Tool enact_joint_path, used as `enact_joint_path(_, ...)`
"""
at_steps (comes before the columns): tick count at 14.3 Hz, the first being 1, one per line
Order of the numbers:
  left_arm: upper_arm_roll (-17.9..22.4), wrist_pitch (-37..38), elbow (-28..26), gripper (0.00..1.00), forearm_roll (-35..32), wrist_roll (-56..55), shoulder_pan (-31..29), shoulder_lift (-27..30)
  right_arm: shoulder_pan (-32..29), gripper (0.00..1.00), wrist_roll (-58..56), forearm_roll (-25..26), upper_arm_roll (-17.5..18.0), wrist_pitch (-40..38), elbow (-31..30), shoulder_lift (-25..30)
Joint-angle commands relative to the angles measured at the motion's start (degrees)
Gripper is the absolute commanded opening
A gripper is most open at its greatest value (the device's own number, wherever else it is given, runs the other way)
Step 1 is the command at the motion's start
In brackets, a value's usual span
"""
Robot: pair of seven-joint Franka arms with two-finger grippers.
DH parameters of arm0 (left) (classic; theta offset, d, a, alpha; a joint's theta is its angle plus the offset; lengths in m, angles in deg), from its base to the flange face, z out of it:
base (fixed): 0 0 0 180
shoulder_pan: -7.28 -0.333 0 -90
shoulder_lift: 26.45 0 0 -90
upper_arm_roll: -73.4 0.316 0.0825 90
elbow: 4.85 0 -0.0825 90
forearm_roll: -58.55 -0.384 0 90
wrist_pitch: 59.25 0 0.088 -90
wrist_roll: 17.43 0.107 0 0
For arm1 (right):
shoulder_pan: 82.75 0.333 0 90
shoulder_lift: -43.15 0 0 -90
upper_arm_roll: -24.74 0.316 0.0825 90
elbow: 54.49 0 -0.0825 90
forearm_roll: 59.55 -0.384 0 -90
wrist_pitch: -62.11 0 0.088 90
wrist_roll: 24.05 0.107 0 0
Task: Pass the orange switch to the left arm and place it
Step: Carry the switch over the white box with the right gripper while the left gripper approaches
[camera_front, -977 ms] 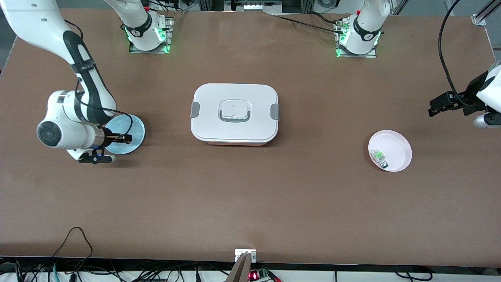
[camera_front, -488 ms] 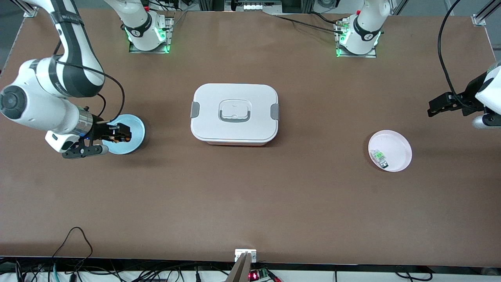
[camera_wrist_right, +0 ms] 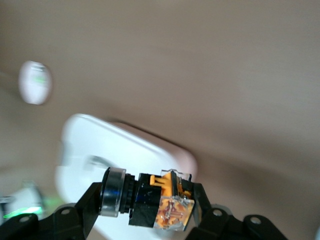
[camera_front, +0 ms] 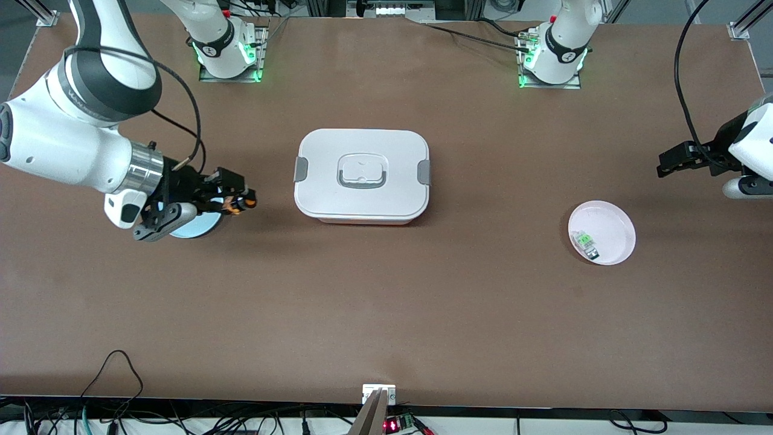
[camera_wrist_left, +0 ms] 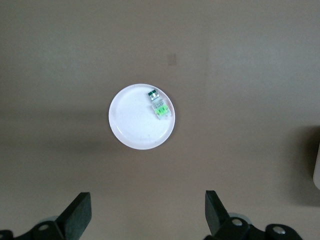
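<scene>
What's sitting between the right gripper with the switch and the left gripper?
In the front view, the box and the pink plate lie between the right gripper, shut on the switch, and the open left gripper.

White box (camera_front: 361, 175), grey clips; orange-black switch (camera_wrist_right: 159, 200); pale blue plate (camera_front: 194, 227); white plate (camera_front: 611, 225); brown table (camera_front: 386, 302).

Three cameras: one high across the table, one on each wrist.

The front view looks steeply down from across the table at both arm bases, taking in the whole tabletop with the box (camera_front: 362, 176) near its middle. The left wrist view looks straight down from well above the white plate (camera_wrist_left: 142, 116), toward the left arm's end from the box. The right wrist view sits close, tilted and blurred, facing the box (camera_wrist_right: 120, 160), with the white plate small past it.
</scene>
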Motion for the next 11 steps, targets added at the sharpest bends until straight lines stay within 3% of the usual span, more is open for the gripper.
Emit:
enact_joint_path(1,0.42,1.30,-0.52,1.00,5.22,4.81,-0.47,0.69,2.67,0.20,0.27,-8.01,1.46,1.31,4.94,-2.99)
enact_joint_path(4,0.60,1.38,-2.53,1.00,14.25,10.11,-0.74,0.69,7.07,0.20,3.26,-17.49,1.47,3.67,6.54,-4.22)
enact_joint_path(7,1.04,1.12,-8.23,1.00,32.35,10.12,-2.15,0.52,14.00,0.17,5.70,-27.51,1.47,10.52,6.45,-4.93)
enact_joint_path(11,1.13,0.86,-13.68,1.00,47.31,8.63,-2.32,0.16,21.83,0.17,7.84,-28.08,1.47,20.63,6.97,-7.03)
